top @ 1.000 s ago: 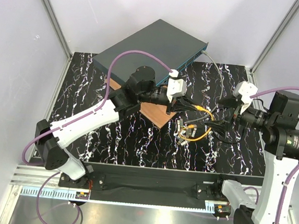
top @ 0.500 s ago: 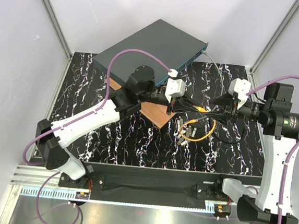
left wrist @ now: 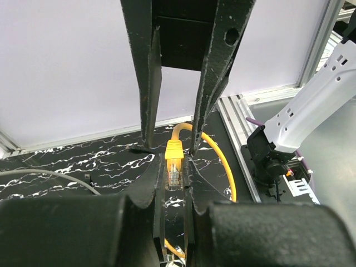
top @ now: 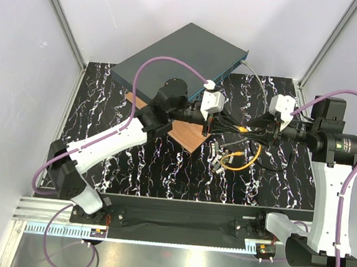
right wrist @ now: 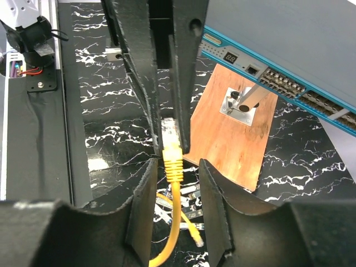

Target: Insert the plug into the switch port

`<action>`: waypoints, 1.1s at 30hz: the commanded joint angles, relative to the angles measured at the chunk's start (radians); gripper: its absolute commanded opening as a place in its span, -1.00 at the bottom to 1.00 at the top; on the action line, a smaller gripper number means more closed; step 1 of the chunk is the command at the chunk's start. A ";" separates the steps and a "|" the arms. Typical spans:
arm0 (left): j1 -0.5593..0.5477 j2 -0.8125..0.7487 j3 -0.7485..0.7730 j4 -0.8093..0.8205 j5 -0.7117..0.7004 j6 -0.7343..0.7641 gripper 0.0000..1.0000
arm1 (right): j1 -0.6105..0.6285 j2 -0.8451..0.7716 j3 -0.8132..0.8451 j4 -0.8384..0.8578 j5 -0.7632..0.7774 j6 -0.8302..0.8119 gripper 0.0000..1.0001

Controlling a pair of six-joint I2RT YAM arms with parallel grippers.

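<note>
My left gripper (left wrist: 173, 158) is shut on the plug (left wrist: 174, 173), a clear tip with a yellow boot, held above the table. From the boot the yellow cable (right wrist: 175, 211) loops down to the table. My right gripper (right wrist: 177, 162) faces the left one head-on. Its jaws stand on either side of the boot behind the plug (right wrist: 169, 130), with a gap on each side. From above, the two grippers (top: 220, 126) (top: 254, 131) meet mid-table. The switch (top: 185, 53) lies at the back, and its row of ports (right wrist: 278, 82) runs along the teal face.
A wooden board (right wrist: 236, 128) with a small metal post lies in front of the switch. Small grey modules (top: 220, 156), black cables and the cable's other end (right wrist: 197, 240) lie under the grippers. White walls and frame rails close in the table.
My right arm has swung left up to the left gripper, and its jaws have narrowed around the cable behind the plug. My left gripper has shifted slightly right, still holding the plug.
</note>
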 commanded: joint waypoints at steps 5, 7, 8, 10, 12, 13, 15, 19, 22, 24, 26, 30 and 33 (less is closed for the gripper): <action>-0.002 0.002 0.058 0.100 0.025 -0.025 -1.00 | 0.031 -0.002 -0.004 -0.021 0.043 -0.033 -0.18; -0.004 0.002 0.059 0.099 0.025 -0.027 -1.00 | 0.031 -0.003 -0.004 -0.035 0.055 -0.053 -0.18; -0.002 0.001 0.059 0.097 0.025 -0.025 -1.00 | 0.031 -0.003 -0.006 -0.037 0.060 -0.056 -0.18; -0.004 0.001 0.053 0.097 0.026 -0.022 -1.00 | 0.031 -0.002 -0.010 -0.037 0.071 -0.058 -0.19; -0.002 -0.004 0.045 0.096 0.025 -0.019 -1.00 | 0.031 -0.002 -0.009 -0.031 0.074 -0.043 -0.24; -0.002 -0.002 0.045 0.094 0.025 -0.021 -1.00 | 0.031 0.000 -0.007 -0.032 0.074 -0.041 -0.26; -0.002 -0.002 0.045 0.091 0.029 -0.018 -1.00 | 0.031 -0.002 -0.009 -0.019 0.074 -0.033 -0.41; -0.004 0.001 0.048 0.083 0.031 -0.013 -1.00 | 0.031 -0.003 -0.006 -0.011 0.072 -0.023 -0.92; -0.001 0.002 0.061 0.053 0.005 -0.018 -0.56 | 0.031 -0.009 -0.006 0.041 0.077 0.045 -1.00; 0.007 0.001 0.086 0.030 -0.032 -0.025 -0.15 | 0.031 -0.014 -0.016 0.145 0.121 0.179 -1.00; 0.019 -0.004 0.122 -0.035 -0.098 -0.051 0.24 | 0.031 -0.010 -0.036 0.230 0.185 0.279 -1.00; 0.076 -0.010 0.295 -0.197 -0.224 -0.091 0.41 | 0.031 0.064 -0.001 0.325 0.420 0.384 -1.00; 0.110 -0.021 0.385 -0.332 -0.366 -0.084 0.46 | 0.031 0.159 0.068 0.334 0.526 0.388 -1.00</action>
